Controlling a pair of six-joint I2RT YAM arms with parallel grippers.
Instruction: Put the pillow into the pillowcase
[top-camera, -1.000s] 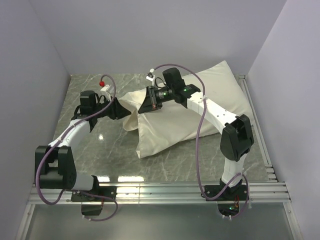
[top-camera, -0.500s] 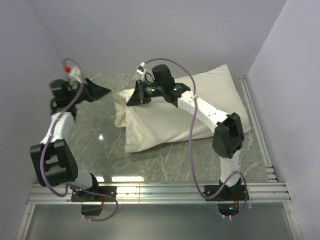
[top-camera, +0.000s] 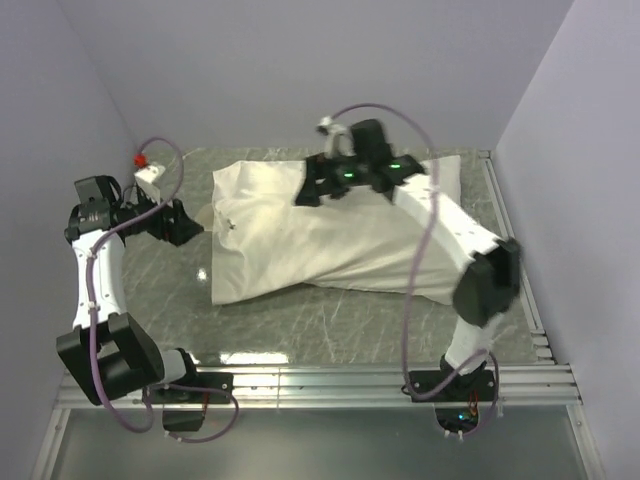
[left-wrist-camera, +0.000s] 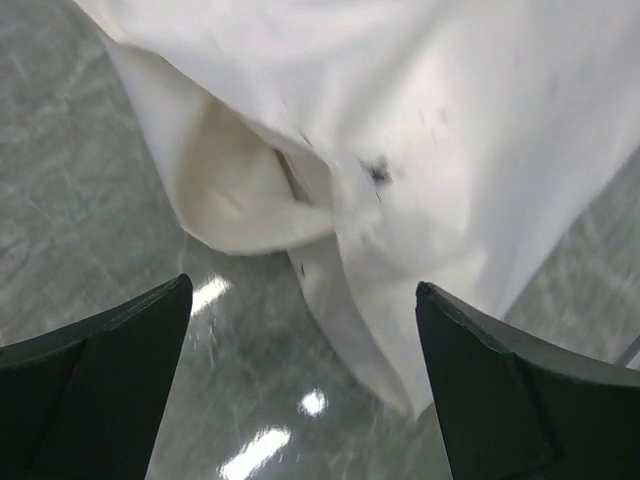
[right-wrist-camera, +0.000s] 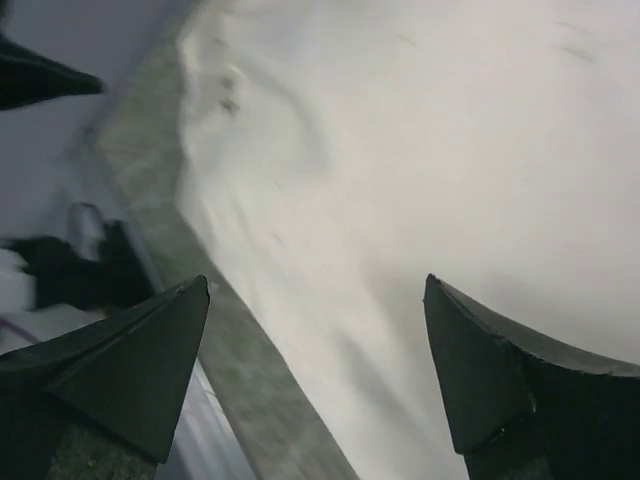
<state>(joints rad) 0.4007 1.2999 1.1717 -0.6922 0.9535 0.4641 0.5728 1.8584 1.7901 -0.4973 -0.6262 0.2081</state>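
Grey marble table (top-camera: 340, 320) carries the cream pillowcase (top-camera: 300, 235), bulging, stretched from left-centre toward the far right. Right gripper (top-camera: 305, 192) hovers over its far edge, jaws wide, holding nothing. Left gripper (top-camera: 190, 225), just beside its left end, likewise gapes: 2 unladen hands.

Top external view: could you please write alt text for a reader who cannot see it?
A plump cream pillowcase lies across the grey marble table. The left tool, open, is just beside its left end; the right tool, open, hovers over its far edge.
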